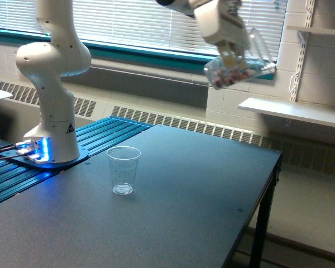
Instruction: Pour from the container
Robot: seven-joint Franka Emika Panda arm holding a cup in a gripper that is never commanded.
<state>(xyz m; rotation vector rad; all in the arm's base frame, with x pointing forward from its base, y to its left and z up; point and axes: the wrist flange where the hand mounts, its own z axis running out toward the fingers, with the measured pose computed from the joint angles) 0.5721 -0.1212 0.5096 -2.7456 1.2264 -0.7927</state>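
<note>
Table (201,212): a dark tabletop filled the lower frame, its far edge running toward the right.
Arm (53,84): a white robot arm rose from a blue-lit base at the left and reached across the top of the frame.
Gripper (230,53): sat at upper centre-right, fingers pressed against the container's walls, pinching it.
Container (240,67): a clear tumbler hung high in the upper right, tilted well over on its side, mouth toward the right, reddish and white pieces lying along its lower wall.
Cup (123,170): an empty, faintly speckled clear cup stood upright on the table, lower left of centre, well apart from the container.
Doing it well: the container likely needed carrying left and down until its mouth sat over the cup, then turning slowly so pieces would not scatter.
</note>
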